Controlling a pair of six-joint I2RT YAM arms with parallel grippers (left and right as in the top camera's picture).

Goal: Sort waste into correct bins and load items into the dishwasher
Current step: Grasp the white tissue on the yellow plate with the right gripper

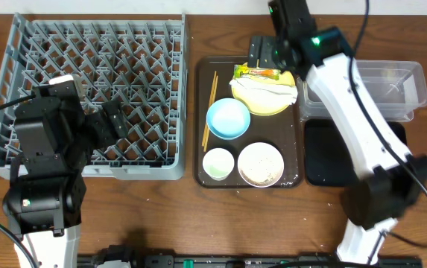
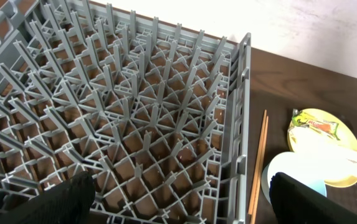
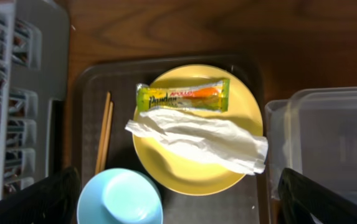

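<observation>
The grey dish rack (image 1: 94, 82) fills the left side; it also shows in the left wrist view (image 2: 134, 112). My left gripper (image 1: 107, 123) hovers open and empty over its near part (image 2: 178, 202). On the brown serving tray (image 1: 252, 180) lies a yellow plate (image 3: 197, 174) holding a white napkin (image 3: 203, 140) and a green-and-orange wrapper (image 3: 183, 96). My right gripper (image 3: 178, 205) is open and empty above the plate (image 1: 265, 52). A light blue bowl (image 1: 228, 119), a white cup (image 1: 218, 164), a white bowl with rice scraps (image 1: 260, 164) and chopsticks (image 1: 210, 108) sit on the tray.
A clear plastic box (image 1: 396, 89) stands at the right, with the black tray (image 1: 325, 152) in front of it, partly hidden by my right arm. Bare wooden table shows along the front edge.
</observation>
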